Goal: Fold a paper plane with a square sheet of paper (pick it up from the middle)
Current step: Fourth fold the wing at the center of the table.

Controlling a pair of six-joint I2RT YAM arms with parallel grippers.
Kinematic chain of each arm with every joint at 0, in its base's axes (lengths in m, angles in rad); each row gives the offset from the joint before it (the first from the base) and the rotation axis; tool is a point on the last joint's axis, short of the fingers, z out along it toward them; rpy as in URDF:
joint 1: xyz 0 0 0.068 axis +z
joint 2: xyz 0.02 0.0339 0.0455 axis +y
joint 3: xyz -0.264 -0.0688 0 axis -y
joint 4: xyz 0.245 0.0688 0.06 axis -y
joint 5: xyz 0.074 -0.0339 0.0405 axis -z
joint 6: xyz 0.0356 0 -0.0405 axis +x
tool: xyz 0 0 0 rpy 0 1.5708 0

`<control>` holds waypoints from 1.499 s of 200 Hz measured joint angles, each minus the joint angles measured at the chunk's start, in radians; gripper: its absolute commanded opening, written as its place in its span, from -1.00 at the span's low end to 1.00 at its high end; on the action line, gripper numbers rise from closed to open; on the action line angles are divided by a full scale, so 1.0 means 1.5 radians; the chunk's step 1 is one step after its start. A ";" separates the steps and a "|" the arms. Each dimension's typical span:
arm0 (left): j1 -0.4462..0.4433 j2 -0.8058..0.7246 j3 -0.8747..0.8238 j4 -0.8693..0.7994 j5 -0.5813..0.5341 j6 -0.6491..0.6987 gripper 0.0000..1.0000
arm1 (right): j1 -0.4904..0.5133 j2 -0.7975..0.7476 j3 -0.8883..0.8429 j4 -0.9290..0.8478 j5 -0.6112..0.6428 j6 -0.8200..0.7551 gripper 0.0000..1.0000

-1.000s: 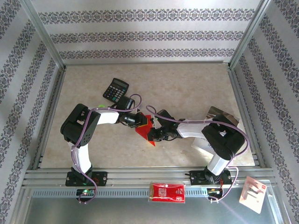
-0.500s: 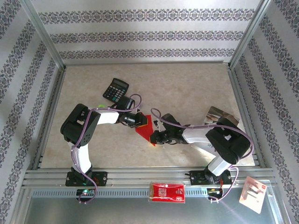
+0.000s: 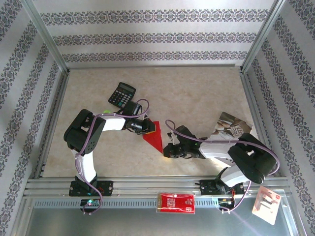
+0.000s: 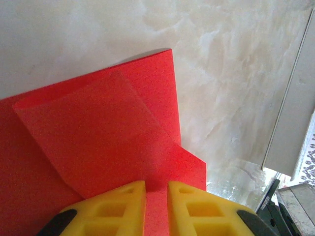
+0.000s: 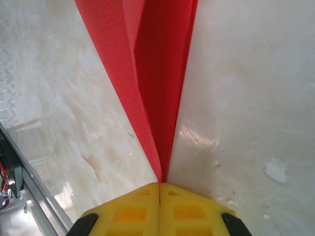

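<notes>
The square sheet of paper is folded into a slim red paper plane (image 3: 154, 136), a long triangle lying mid-table with its point toward the near edge. My left gripper (image 3: 149, 127) is at its wide far end. In the left wrist view, the left gripper (image 4: 156, 184) is slightly open on the paper plane (image 4: 98, 137). My right gripper (image 3: 166, 150) sits just past the point. In the right wrist view, the right gripper (image 5: 160, 184) is shut, finger against finger. The tip of the paper plane (image 5: 157, 73) ends right at their seam. I cannot tell whether it is pinched.
A black calculator (image 3: 121, 94) lies behind the left arm. A grey printed booklet (image 3: 229, 124) lies at the right under the right arm. A red-and-white packet (image 3: 175, 202) and a white card (image 3: 267, 204) rest on the front rail. Metal frame rails border the table.
My right gripper has slid from the middle of the paper plane along it to its near point, and the arm drew back to the right. The left gripper has kept its place.
</notes>
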 measured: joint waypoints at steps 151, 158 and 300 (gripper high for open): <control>0.000 0.001 0.000 0.000 0.001 0.001 -0.62 | -0.024 0.081 0.099 -0.012 -0.020 0.008 -1.00; 0.000 0.001 0.000 0.000 0.001 0.001 -0.62 | -0.025 0.081 0.099 -0.012 -0.020 0.007 -1.00; 0.000 -0.002 0.000 0.003 0.006 -0.002 -0.52 | -0.032 0.083 0.059 0.022 -0.027 -0.003 -1.00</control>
